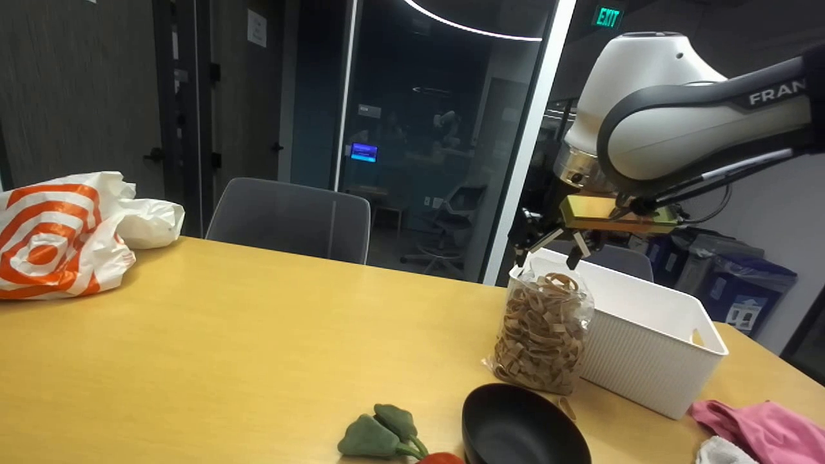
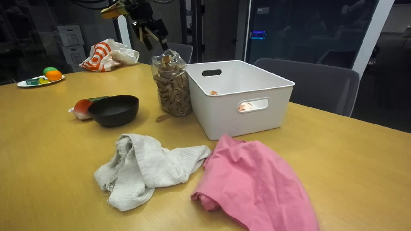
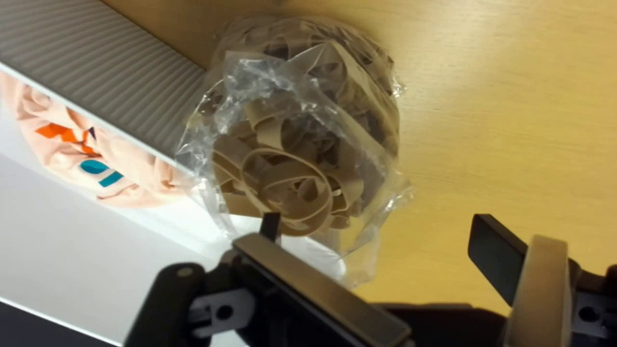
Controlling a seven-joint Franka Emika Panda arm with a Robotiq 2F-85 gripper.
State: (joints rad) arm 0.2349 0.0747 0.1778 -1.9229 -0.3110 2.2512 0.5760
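1. Bag (image 1: pixel 544 335): clear plastic filled with tan bands (image 3: pixel 287 188), upright on the desk (image 1: pixel 258 335), right of centre in an exterior view and central in the wrist view, just beside the bin (image 1: pixel 644 361).
2. End effector (image 1: pixel 546 261): released, jaws wide apart, above the top of the bag; whether it touches the bag cannot be told.
3. Bin: white, ribbed, with crumpled peach material (image 3: pixel 135 168) inside, toward the left of the wrist view.
4. Bowl (image 2: pixel 113 118): black, left of centre in an exterior view; a loose band (image 2: pixel 162 118) lies between it and the bag.
5. Rag (image 2: pixel 144 173) and cloth (image 2: pixel 257 186): pale and pink respectively, in the lower half of an exterior view.
6. Sack (image 1: pixel 58 238): white with orange rings, at the left edge of an exterior view.
7. Plate (image 2: pixel 23 84): upper left of an exterior view, bearing round items (image 2: pixel 53 75), green and orange.
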